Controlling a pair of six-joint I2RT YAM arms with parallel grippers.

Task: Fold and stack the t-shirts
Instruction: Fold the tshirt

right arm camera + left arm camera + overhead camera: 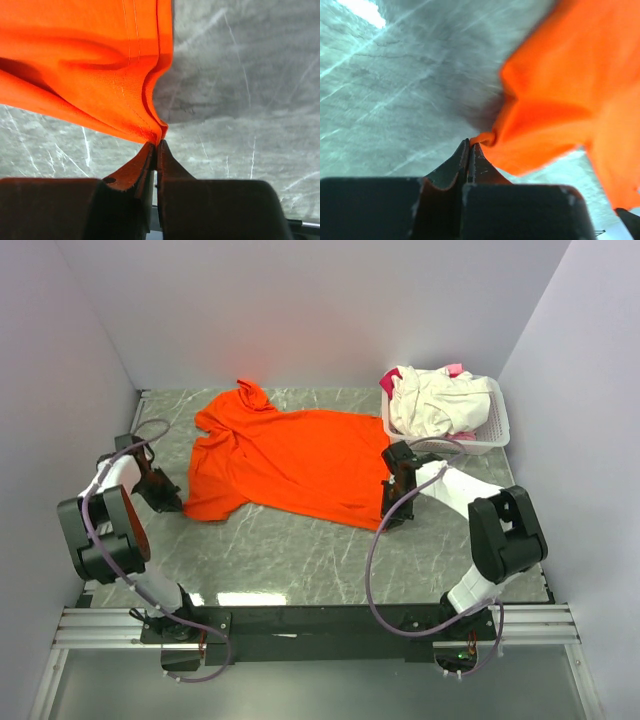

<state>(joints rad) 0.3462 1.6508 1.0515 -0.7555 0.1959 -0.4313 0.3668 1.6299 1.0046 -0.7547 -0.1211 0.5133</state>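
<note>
The orange t-shirt [290,455] lies spread and rumpled across the middle of the marble table, collar toward the left. My left gripper [172,502] is shut on the shirt's near-left corner; in the left wrist view the tips [471,142] pinch a small fold of the orange cloth [560,100]. My right gripper [390,515] is shut on the near-right hem corner, and the right wrist view shows its tips [157,144] clamping the stitched edge of the shirt [90,65]. A cream-white t-shirt [430,400] and a pink one [455,369] sit bunched in the basket.
The white slatted basket [497,425] stands at the back right, close behind my right arm. Grey walls close in the table on the left, back and right. A metal rail [300,625] runs along the near edge.
</note>
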